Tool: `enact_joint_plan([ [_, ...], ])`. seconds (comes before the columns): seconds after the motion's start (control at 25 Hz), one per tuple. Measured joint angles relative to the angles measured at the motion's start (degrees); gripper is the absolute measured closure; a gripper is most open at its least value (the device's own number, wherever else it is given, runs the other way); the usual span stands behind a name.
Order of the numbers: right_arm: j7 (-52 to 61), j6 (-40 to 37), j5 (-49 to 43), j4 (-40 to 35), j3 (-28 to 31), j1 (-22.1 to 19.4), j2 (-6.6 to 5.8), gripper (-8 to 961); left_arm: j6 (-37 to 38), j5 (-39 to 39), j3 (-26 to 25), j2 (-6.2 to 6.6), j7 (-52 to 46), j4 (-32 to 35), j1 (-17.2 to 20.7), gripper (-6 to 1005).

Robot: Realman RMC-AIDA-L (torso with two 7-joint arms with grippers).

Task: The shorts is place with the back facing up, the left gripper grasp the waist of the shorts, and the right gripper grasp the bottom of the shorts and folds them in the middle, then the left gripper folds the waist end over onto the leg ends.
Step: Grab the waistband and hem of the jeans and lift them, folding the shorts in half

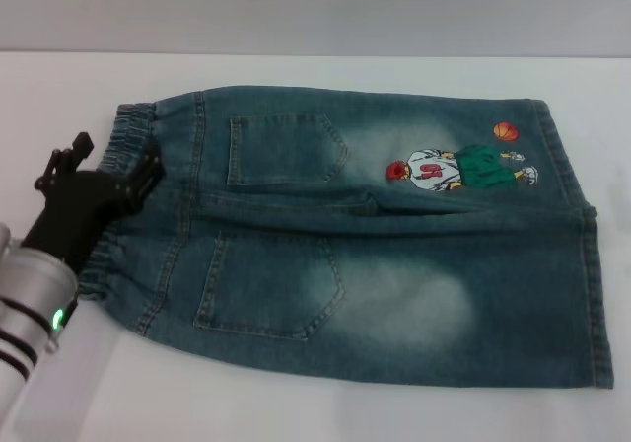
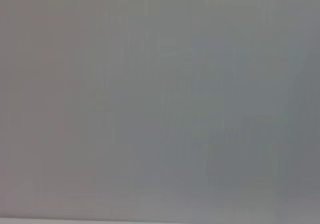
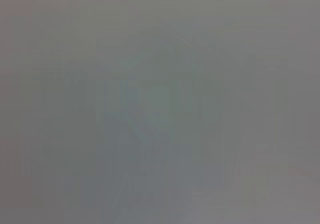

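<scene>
Blue denim shorts (image 1: 375, 255) lie flat on the white table (image 1: 296, 412) in the head view, back pockets up. The elastic waist (image 1: 126, 131) is at the left and the leg ends (image 1: 592, 284) are at the right. A cartoon basketball player (image 1: 458, 169) is printed on the far leg. My left gripper (image 1: 111, 158) is at the waist, open: one black finger (image 1: 150, 164) lies over the denim and the other rests off the cloth on the table side. The right gripper is out of view. Both wrist views show only a featureless grey.
White tabletop surrounds the shorts, with a broad strip along the near edge and a narrower one behind (image 1: 345, 67). A grey wall (image 1: 315, 8) stands beyond the table's far edge. My left arm's silver forearm (image 1: 30, 314) enters from the lower left.
</scene>
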Motion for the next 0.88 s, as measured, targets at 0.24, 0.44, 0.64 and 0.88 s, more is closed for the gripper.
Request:
enact_joint_plan([
  [0.24, -11.73, 24.79, -0.46, 17.27, 14.26, -5.33, -0.42, 279, -17.6, 6.77, -11.64, 1.8, 3.36, -18.16, 6.58, 138],
  [0.44, -14.12, 49.32, -0.73, 27.48, 28.49, -9.72, 2.27, 280, -38.74, 11.85, -22.49, -0.76, 6.8, -31.69, 11.77, 137],
  [0.64, -14.02, 74.91, -0.77, 31.16, 44.94, -10.59, 7.2, 281, -58.66, 12.6, -31.73, -4.81, 11.22, -39.83, 13.45, 137],
  [0.88, -12.1, 93.12, -0.86, 36.31, 55.53, -11.67, 9.39, 281, -73.42, 12.61, -36.66, -6.18, 13.75, -45.67, 13.55, 138],
])
